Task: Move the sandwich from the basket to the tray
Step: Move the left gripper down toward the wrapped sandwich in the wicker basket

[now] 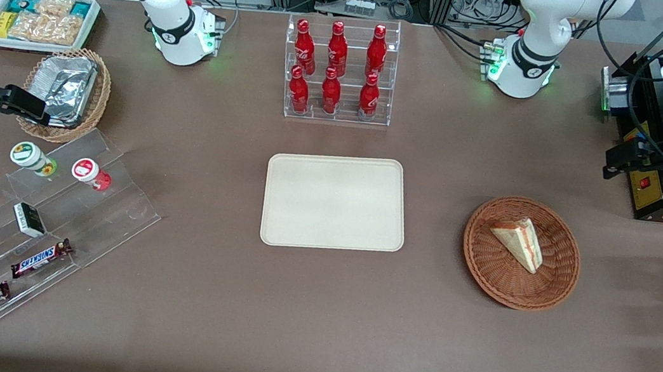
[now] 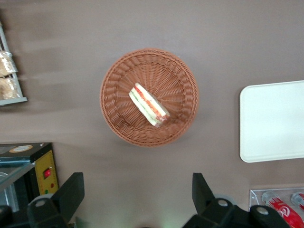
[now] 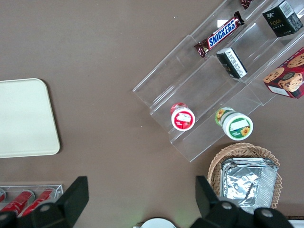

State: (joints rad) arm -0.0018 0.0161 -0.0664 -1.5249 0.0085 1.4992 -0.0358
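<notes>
Open-fingered gripper hangs high above bare tabletop just beside the basket; nothing covers the sandwich, and open brown surface separates basket from tray.

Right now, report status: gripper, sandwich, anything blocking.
Gripper open, high above the table, clear of the basket. Sandwich lying in the basket, untouched. Tray bare, nothing between it and the basket.

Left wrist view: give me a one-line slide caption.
Open gripper high above the basket holding the sandwich, empty tray beside it.
</notes>
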